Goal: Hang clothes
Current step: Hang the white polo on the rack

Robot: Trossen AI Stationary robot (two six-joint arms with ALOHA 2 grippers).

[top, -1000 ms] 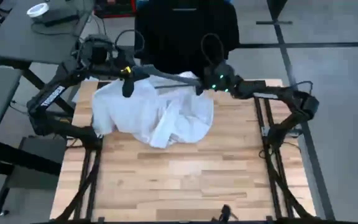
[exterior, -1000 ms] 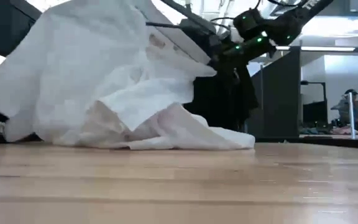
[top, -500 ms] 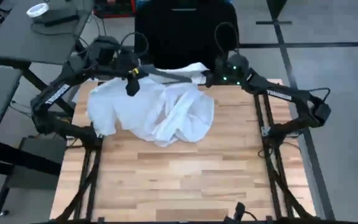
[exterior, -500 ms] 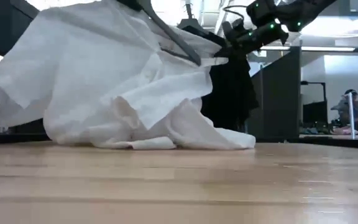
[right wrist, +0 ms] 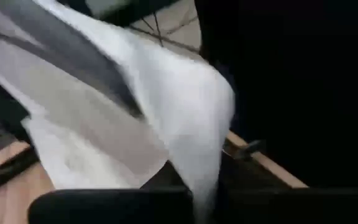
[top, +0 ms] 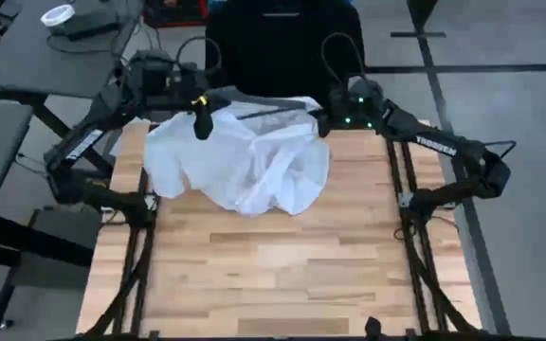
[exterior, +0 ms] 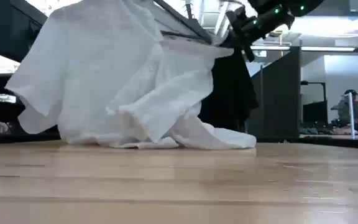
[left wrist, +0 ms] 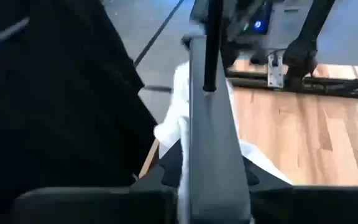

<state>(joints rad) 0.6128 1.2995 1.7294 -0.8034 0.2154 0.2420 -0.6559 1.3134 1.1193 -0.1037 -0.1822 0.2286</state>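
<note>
The white top is draped over a grey hanger above the table's far edge. Its lower folds lie on the table. My left gripper is shut at the hanger's left end. My right gripper is shut at the top's right shoulder and shows high up in the low view. A black top hangs behind the table and also shows in the low view. The plaid shirt is out of view. My left gripper pinches the grey hanger's arm between its two fingers at its left end. The arm runs forward along the fingers toward the other arm. The hanger is lifted clear of the table and carries the white top. My right gripper pinches the white top's shoulder cloth where it lies over the hanger's right end, coming level from the table's right. How many layers it holds cannot be told. The cloth hangs below the fingers.
The wooden table is bare on its near half. A dark desk with a white bowl stands beyond the far left corner. A person sits far off in the room on the right.
Both grippers have risen and gone toward the table's far edge, the right one also toward the right. The hanger and the white top have risen with them. The top's left sleeve now hangs clear, while its lower folds stay on the table.
</note>
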